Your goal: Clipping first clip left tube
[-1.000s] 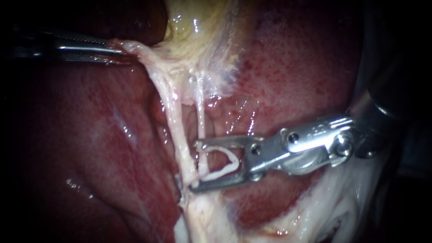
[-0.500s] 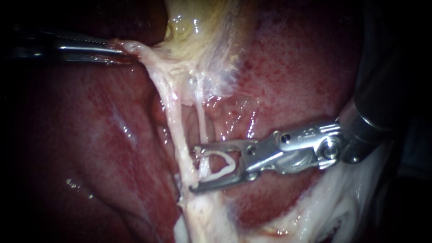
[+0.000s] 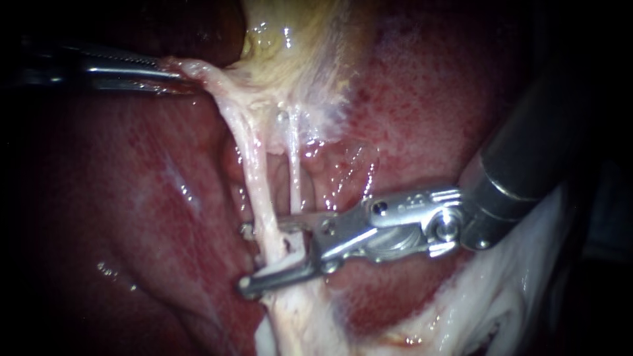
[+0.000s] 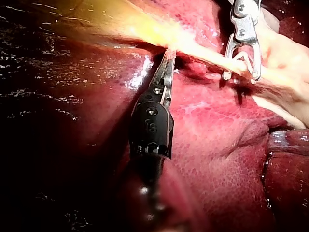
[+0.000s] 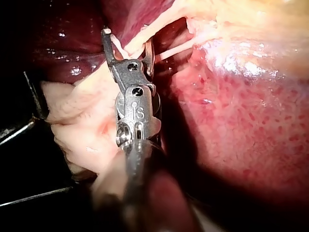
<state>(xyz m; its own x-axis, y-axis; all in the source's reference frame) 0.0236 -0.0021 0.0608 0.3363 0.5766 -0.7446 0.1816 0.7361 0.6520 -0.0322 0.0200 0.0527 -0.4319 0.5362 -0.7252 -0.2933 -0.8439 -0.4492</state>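
The left tube (image 3: 254, 165) is a pale thick strand running down from the yellowish gallbladder (image 3: 297, 53). The thinner right tube (image 3: 294, 178) runs beside it. My right instrument (image 3: 244, 257) comes in from the right with its jaws open, one on each side of the left tube low down. The same straddle shows in the left wrist view (image 4: 241, 76) and the right wrist view (image 5: 126, 41). The clip inside the jaws is mostly hidden by tissue. My left instrument (image 3: 175, 76) is shut on pale tissue at the gallbladder's edge and holds it taut to the left (image 4: 169, 54).
Dark red liver (image 3: 151, 198) lies all around and behind the tubes. Pale fatty tissue (image 3: 501, 310) sits under the right instrument's shaft at the lower right. The tubes merge into a white stalk (image 3: 297, 323) below the jaws.
My right instrument has slid left along the liver. Its open jaws, earlier around the right tube only, now reach past the left tube. The left instrument has stayed still.
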